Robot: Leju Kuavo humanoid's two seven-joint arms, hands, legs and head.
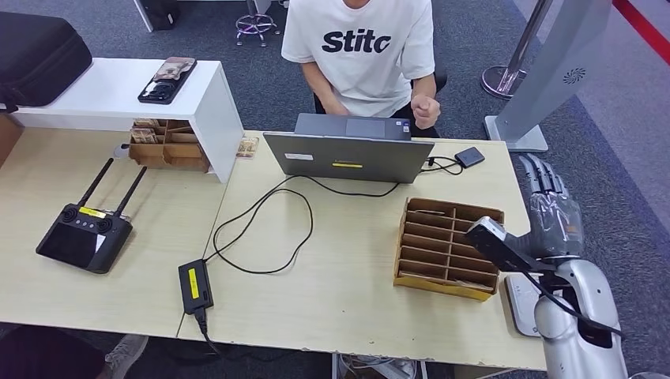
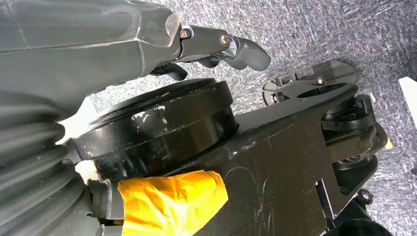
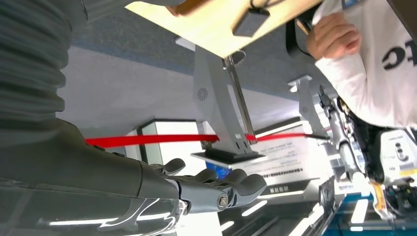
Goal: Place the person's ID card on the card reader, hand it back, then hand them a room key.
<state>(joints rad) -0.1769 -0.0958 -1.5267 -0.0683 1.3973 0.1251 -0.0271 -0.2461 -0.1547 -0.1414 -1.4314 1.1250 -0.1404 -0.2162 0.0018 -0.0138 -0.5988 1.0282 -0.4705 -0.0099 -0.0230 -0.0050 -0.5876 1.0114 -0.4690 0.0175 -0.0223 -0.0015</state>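
My right hand (image 1: 551, 207) is raised past the table's right edge, fingers stretched out and apart, holding nothing. The right wrist view shows the same hand (image 3: 206, 189) empty, pointing toward the grey stand beyond the table. A person in a white T-shirt (image 1: 359, 47) sits behind the laptop with a closed fist (image 1: 427, 109) held up; I cannot tell what is in it. A white flat card reader (image 1: 515, 304) lies at the table's right front edge, partly under my right forearm. A cardboard rack with slots (image 1: 449, 249) stands just left of it. My left hand (image 2: 211, 46) hangs low over carpet, empty.
A grey laptop (image 1: 351, 154) sits mid-table with a black cable (image 1: 261, 229) running to a power brick (image 1: 195, 286). A small dark box (image 1: 469, 156) lies at its right. A remote controller (image 1: 83, 233) is at the left, near a white shelf (image 1: 118, 95) carrying a phone (image 1: 167, 79).
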